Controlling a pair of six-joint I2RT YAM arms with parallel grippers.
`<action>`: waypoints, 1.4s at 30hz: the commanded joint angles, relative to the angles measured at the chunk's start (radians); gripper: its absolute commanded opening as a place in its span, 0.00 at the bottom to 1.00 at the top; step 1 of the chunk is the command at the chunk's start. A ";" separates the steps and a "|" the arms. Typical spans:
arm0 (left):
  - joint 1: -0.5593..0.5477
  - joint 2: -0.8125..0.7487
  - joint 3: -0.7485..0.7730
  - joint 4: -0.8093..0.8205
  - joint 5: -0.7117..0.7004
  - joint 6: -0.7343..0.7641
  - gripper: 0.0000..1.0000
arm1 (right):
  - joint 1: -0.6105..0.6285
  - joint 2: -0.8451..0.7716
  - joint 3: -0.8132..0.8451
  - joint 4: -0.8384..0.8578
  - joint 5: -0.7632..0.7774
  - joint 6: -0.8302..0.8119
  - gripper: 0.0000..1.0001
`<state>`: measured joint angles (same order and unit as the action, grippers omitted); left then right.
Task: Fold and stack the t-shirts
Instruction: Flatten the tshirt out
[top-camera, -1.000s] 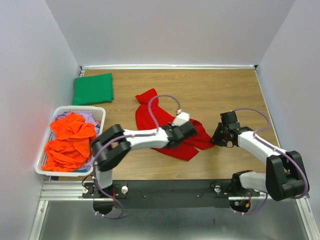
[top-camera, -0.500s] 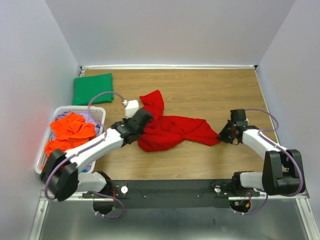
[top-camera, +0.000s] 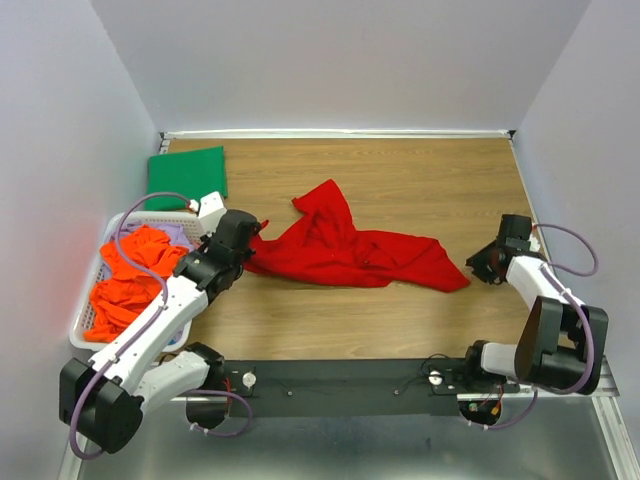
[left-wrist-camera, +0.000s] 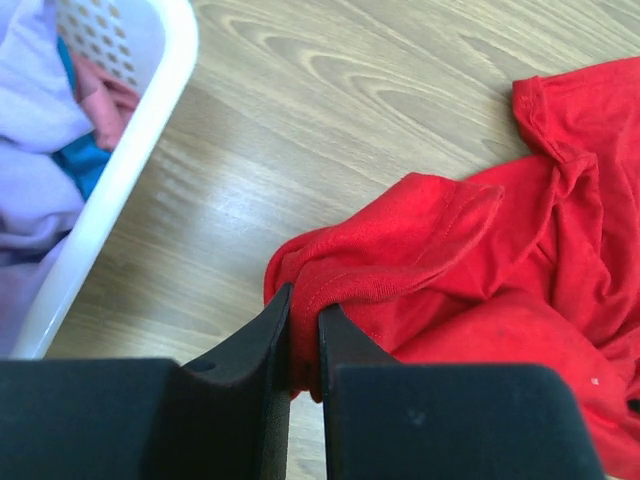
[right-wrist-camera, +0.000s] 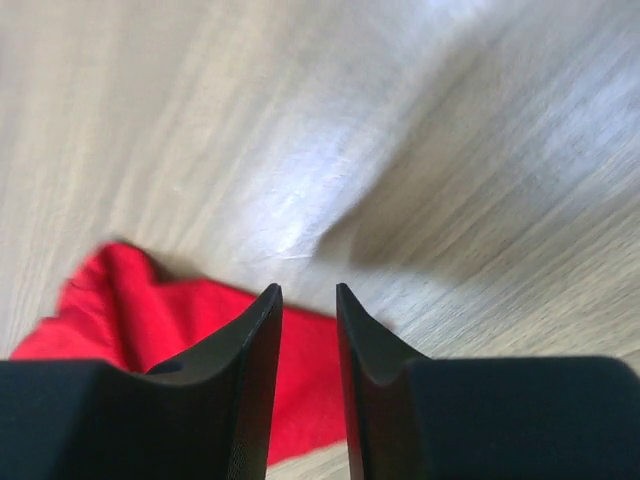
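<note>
A bright red t-shirt (top-camera: 350, 255) lies stretched out and rumpled across the middle of the table. My left gripper (top-camera: 252, 243) is shut on its left end, and in the left wrist view the red cloth (left-wrist-camera: 450, 260) is pinched between the jaws of this gripper (left-wrist-camera: 305, 325). My right gripper (top-camera: 482, 268) stands open just right of the shirt's right corner. In the right wrist view nothing sits between the jaws of the right gripper (right-wrist-camera: 308, 300), and the red cloth (right-wrist-camera: 150, 310) lies on the wood beyond them. A dark green t-shirt (top-camera: 187, 177) lies folded at the back left.
A white slatted basket (top-camera: 78, 335) stands at the left edge, holding orange t-shirts (top-camera: 135, 280) and a lavender one (top-camera: 180, 235). Its rim (left-wrist-camera: 130, 170) is close to my left gripper. Side walls enclose the table on both sides and at the back.
My left arm swung left toward the basket, pulling the shirt's left end with it. My right gripper moved right and let go of the shirt's right corner. The shirt now lies drawn out.
</note>
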<state>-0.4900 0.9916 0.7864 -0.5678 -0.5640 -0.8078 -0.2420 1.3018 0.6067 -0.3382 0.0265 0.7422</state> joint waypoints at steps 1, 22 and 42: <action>0.013 -0.062 -0.029 -0.049 -0.042 -0.071 0.26 | 0.058 -0.074 0.047 0.004 0.012 -0.099 0.41; -0.067 0.048 0.031 0.277 0.309 0.202 0.80 | 0.843 0.324 0.465 0.042 -0.109 -0.517 0.52; -0.162 0.588 0.042 0.493 0.368 0.230 0.62 | 0.929 0.619 0.631 0.077 -0.082 -0.293 0.50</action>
<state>-0.6514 1.5372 0.8249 -0.1158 -0.2214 -0.5823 0.6857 1.8874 1.2201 -0.2764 -0.1005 0.3935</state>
